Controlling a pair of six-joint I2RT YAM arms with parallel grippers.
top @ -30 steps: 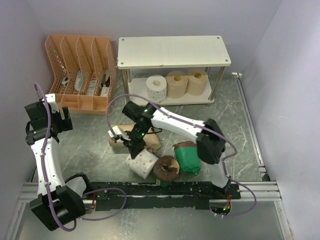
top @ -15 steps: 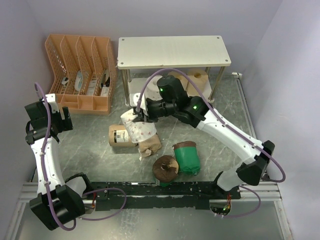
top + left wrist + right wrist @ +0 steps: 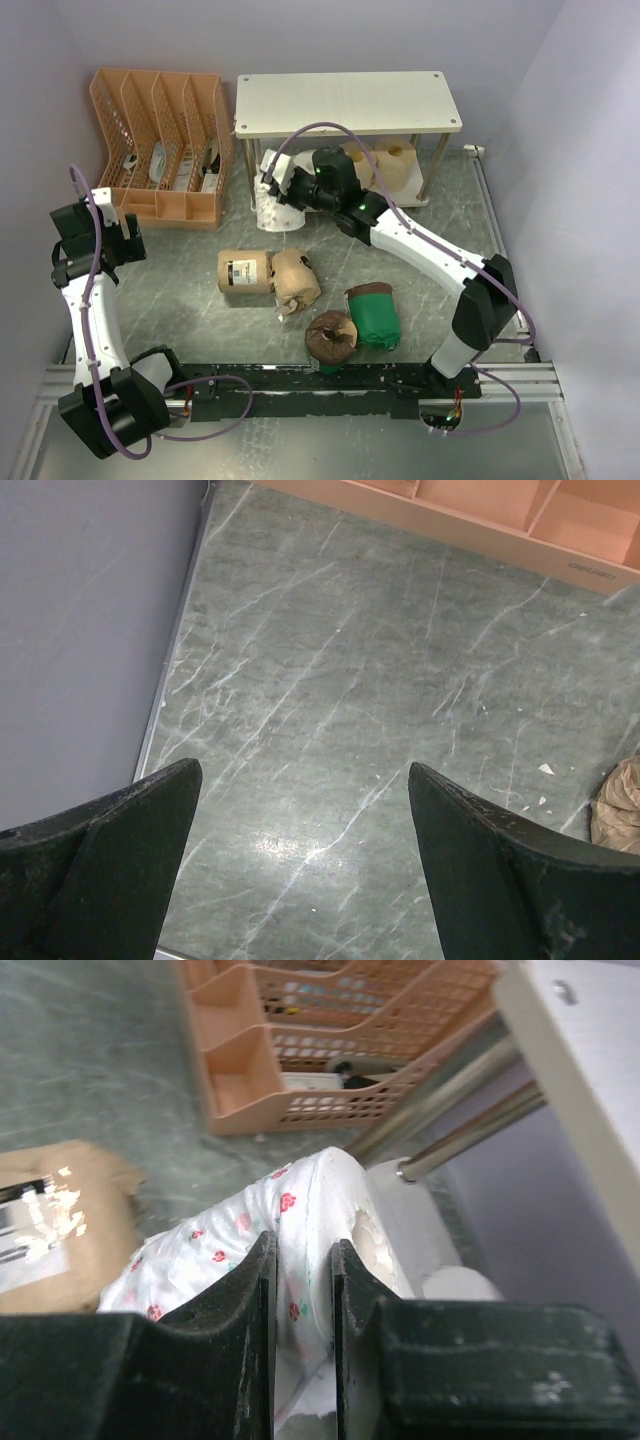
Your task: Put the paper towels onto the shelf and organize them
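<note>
The right fingers (image 3: 248,1350) are pinched narrow on a thin fold of the white dotted roll (image 3: 240,1250), gripping its wall near one end rather than spanning its body. The roll hangs at the front left corner of the shelf (image 3: 340,100), close by the front left leg (image 3: 450,1090); whether it already touches the lower board cannot be told. That slight hold is the first worry: soft paper may tear or slide out of the pinch. The roll would then drop to the table in front of the shelf, or trundle toward the orange organiser (image 3: 160,140) left of the shelf. The second worry is the leg, since a push inward on this line could catch the roll against it and twist it in the grip. Just behind, on the lower board, sits another white dotted roll (image 3: 462,1285), with the bare tan rolls (image 3: 398,162) further right along the same board, and a careless shove could knock one into the others. The wrist is close to the front edge of the top board, so a lift could bump it. The left fingers (image 3: 100,860) are spread wide and hold nothing, over bare table well left of the shelf. Four wrapped rolls (image 3: 297,280) lie on the table in front of the shelf.
</note>
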